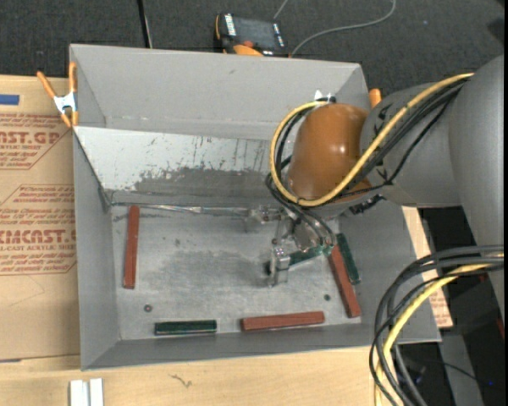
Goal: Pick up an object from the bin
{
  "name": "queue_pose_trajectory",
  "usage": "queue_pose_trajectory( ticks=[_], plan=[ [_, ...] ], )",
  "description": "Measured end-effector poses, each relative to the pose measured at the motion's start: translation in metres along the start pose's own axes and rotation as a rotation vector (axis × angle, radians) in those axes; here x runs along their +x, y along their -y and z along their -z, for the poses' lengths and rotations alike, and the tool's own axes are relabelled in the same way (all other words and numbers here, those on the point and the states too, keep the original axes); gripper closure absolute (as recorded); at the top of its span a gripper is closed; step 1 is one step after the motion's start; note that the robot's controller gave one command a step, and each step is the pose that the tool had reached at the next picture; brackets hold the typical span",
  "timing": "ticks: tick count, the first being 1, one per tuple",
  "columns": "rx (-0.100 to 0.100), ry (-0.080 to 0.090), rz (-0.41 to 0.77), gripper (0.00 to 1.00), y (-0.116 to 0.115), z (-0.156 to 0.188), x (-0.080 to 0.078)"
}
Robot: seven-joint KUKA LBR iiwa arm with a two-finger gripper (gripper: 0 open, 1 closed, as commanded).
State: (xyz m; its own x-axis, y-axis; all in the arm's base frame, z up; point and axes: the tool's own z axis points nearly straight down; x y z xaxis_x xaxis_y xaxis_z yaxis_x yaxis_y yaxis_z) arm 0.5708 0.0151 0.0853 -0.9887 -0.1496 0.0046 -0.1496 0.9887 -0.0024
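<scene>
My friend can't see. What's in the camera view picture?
The robot's tool hangs low in the right half of the grey bin, next to a dark green stick. Three red-brown sticks lie near the left, front and right walls, another green stick at the front.

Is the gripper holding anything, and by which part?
Cannot tell: the gripper sits at one end of a dark green stick beside a red-brown bar.

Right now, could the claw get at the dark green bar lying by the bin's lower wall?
Probably yes. The dark green bar lies flat with nothing on it on the bin floor, with bare floor between it and the claw. The wall close beside it might crowd the claw.
</scene>
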Motion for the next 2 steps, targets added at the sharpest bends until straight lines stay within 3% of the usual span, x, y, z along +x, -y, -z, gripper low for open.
queue_pose_trajectory(
  ticks=[1,2],
  plan=[
    [0.0,0.004,0.049,0.0,0.059,-0.017,0.0106],
    [-0.003,0.007,0.053,1.0,0.0544,-0.0151,0.0086]
  ],
)
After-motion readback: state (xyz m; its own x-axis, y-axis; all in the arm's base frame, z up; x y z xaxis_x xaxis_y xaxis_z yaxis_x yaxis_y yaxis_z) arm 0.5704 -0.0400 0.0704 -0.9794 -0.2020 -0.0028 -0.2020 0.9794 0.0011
